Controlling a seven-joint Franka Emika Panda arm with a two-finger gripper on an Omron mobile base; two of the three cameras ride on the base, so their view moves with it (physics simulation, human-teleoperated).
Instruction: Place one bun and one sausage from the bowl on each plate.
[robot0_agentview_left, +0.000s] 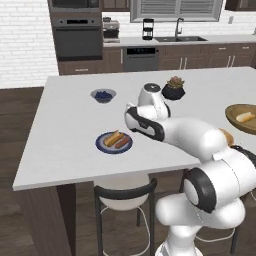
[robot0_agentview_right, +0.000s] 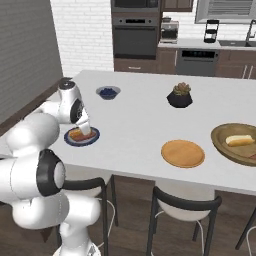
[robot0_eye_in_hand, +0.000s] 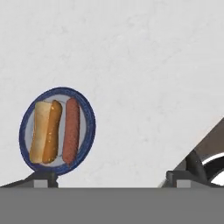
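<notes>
Our fingers (robot0_eye_in_hand: 109, 179) stand wide and empty above the blue plate (robot0_eye_in_hand: 86, 136), where bun (robot0_eye_in_hand: 43, 131) and sausage (robot0_eye_in_hand: 71, 130) lie parallel. Next load sits in the bowl (robot0_agentview_right: 220, 142), well off across the counter (robot0_agentview_right: 145, 120), beyond the orange plate (robot0_agentview_right: 183, 153).

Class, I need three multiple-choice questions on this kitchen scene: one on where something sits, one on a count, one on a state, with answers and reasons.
1. Where does the sausage lie?
A. in the blueberry bowl
B. on the blue plate
C. on the orange plate

2. How many buns lie in the wooden bowl?
A. one
B. three
C. none

3. How is the gripper?
A. shut on a bun
B. shut on a sausage
C. open, holding nothing

Answers:
1 B, it lies beside the bun on that plate.
2 A, a single bun shows there.
3 C, its fingertips stand wide apart with nothing between them.
</notes>
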